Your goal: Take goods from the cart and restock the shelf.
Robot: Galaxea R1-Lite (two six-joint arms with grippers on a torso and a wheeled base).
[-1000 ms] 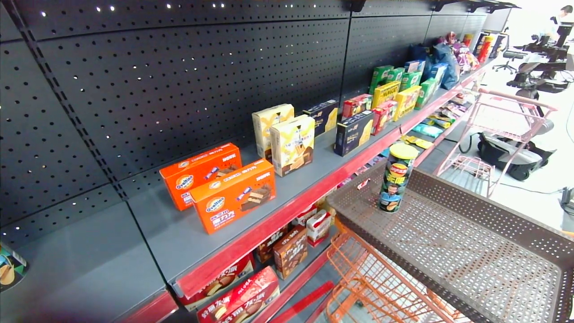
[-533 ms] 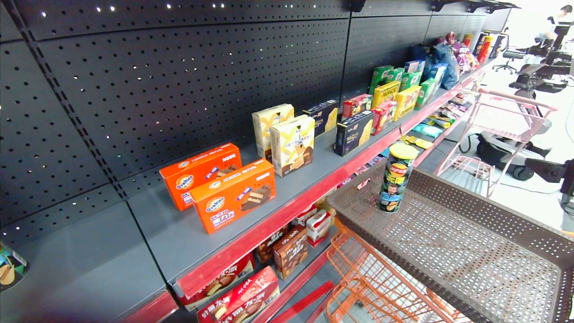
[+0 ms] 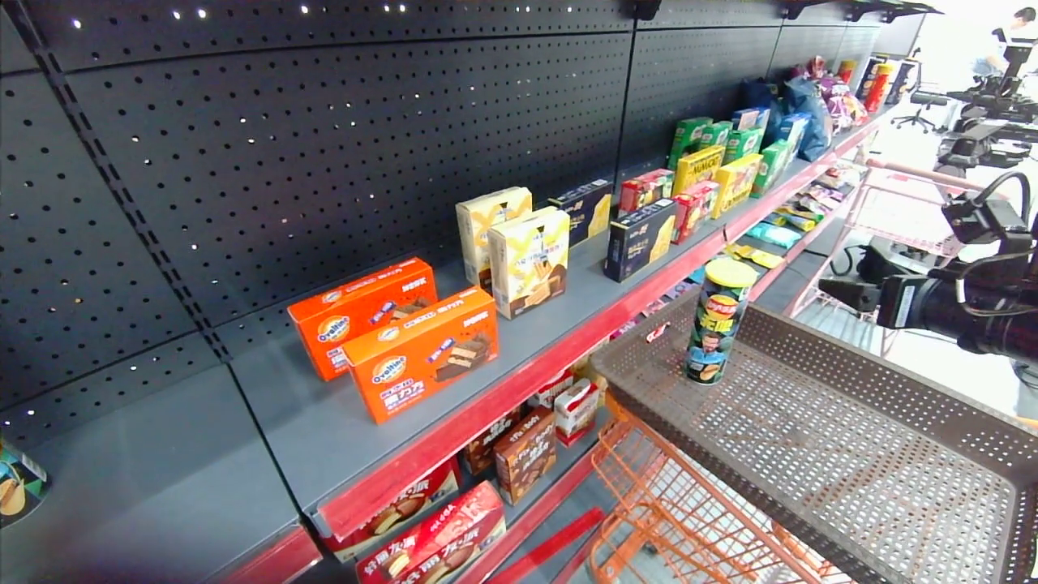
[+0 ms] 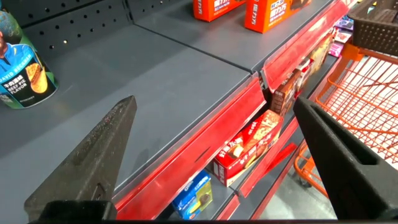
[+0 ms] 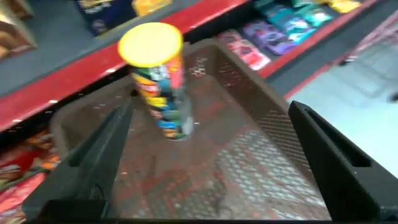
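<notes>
On the cart's top tray (image 3: 811,454), corner nearest the shelf (image 3: 324,422), the chips can (image 3: 718,320) stands upright. Right gripper (image 5: 210,106) hangs near it, jaws spread wide, holding nothing. Left gripper (image 4: 214,101) likewise spread, above the shelf.

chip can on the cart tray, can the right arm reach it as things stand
Probably yes: the can stands upright and alone on the tray, and the right gripper hangs open facing it, with nothing between them.
</notes>
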